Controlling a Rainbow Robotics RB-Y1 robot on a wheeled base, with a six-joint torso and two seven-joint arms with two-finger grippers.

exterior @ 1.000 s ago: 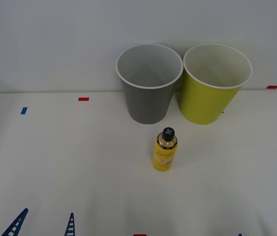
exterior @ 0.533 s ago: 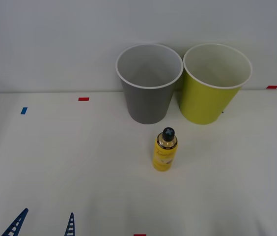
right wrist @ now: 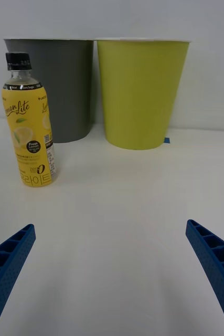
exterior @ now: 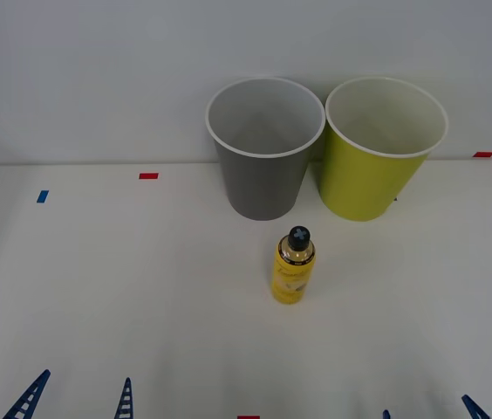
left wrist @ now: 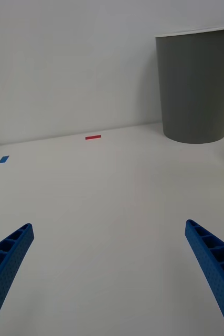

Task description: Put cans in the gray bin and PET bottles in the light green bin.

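The PET bottle [exterior: 293, 266], clear with a yellow label and a black cap, stands upright on the white table in front of the two bins. Behind it are the gray bin [exterior: 266, 148] and, to its right, the light green bin [exterior: 384, 148], both upright and side by side. My right gripper [exterior: 429, 412] is open at the near right edge. In its wrist view [right wrist: 112, 273] the bottle [right wrist: 30, 126] stands ahead, off to one side, before the gray bin [right wrist: 64, 89] and the light green bin [right wrist: 140, 94]. My left gripper [exterior: 78, 400] hangs open at the near left. The cans are out of view.
Small tape marks lie on the table: red [exterior: 148, 175], blue [exterior: 42, 196], red at the far right [exterior: 483, 154]. A pale wall rises right behind the bins. The left wrist view shows the gray bin [left wrist: 198, 89] far ahead across bare table.
The right gripper's fingertips have shifted left and come farther into the front view's lower edge. The left gripper, bottle and bins have not moved.
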